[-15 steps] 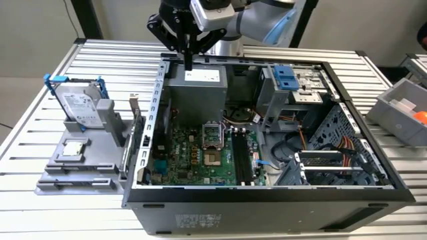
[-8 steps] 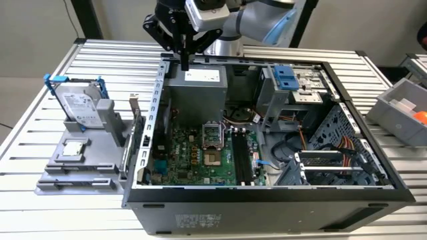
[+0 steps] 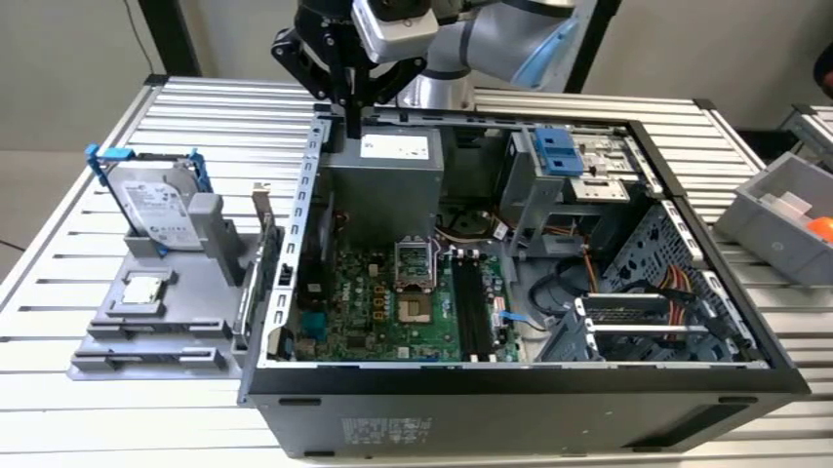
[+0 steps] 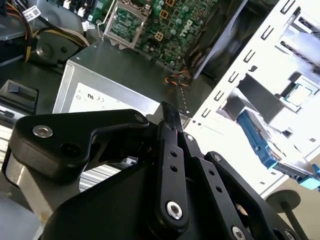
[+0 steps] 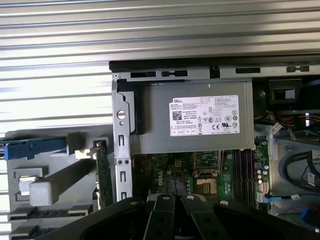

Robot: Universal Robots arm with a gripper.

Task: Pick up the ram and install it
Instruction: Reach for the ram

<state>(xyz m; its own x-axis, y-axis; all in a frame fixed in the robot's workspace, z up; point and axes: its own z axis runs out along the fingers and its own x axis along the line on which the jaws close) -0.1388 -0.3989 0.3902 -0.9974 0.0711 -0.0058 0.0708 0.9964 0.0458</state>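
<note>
**Pincer.** The pincer [image 3: 351, 125] is clenched, with its fingertips pressed together and pointing down. It hangs over the corner of the computer case [image 3: 521, 385] where the power supply [image 3: 384, 171] sits, just above the case wall.

**Labels.** The power supply carries a pale label [image 5: 207, 116] with dense print, a barcode and rows of marks. Outside the case, the hard drive [image 3: 154, 207] stands in a blue-handled carrier and has a white printed face.

**Ram.** The ram cannot be singled out, so its position, heading and long axis cannot be told.
- A grey fixture [image 3: 143, 341] on the worktop [image 3: 78, 419] stands beside the case. It holds a green card [image 3: 269, 283] on edge, just beside the case wall and running along it.
- Inside the case, the long black slots [image 3: 469, 312] on the motherboard [image 3: 377, 312] run parallel to that wall. Whether a stick sits in them cannot be made out.

**Hidden.** In both wrist views the pincer's black links cover the near part of the case.
</note>
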